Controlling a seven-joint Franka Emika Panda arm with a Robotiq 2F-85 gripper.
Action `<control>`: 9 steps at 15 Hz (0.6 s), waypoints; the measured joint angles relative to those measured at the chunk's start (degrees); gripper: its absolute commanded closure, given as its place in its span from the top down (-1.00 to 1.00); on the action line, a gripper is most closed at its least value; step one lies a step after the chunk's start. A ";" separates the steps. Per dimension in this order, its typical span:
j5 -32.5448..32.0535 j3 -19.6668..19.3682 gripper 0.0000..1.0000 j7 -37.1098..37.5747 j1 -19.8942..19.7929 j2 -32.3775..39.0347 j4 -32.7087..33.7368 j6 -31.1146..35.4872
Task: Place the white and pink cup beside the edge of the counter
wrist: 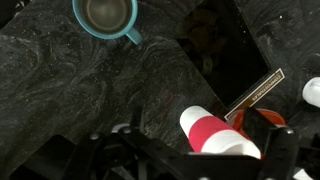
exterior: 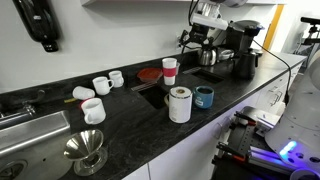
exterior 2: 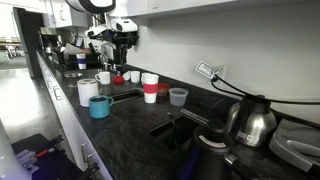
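Observation:
The white and pink cup (exterior: 170,70) stands upright on the black speckled counter (exterior: 120,120), behind the recessed dark slab and next to a red plate (exterior: 149,73). It also shows in an exterior view (exterior 2: 151,89) and in the wrist view (wrist: 215,135), seen from above between my fingers. My gripper (wrist: 195,128) is open and empty. It hangs well above the cup in both exterior views (exterior: 205,22) (exterior 2: 120,30) and does not touch it.
A blue cup (exterior: 204,97) (wrist: 105,15) and a white canister (exterior: 180,104) stand near the counter's front edge. White mugs (exterior: 101,85), a steel funnel (exterior: 86,152) and the sink (exterior: 25,130) lie at one end. A coffee machine (exterior: 240,45) and a kettle (exterior 2: 250,120) lie at the other.

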 measured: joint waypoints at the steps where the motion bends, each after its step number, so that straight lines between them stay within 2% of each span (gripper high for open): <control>1: 0.63 -0.32 1.00 0.37 -0.04 0.45 -0.02 0.90; 9: -1.16 0.46 1.00 6.12 -0.03 10.21 0.33 15.55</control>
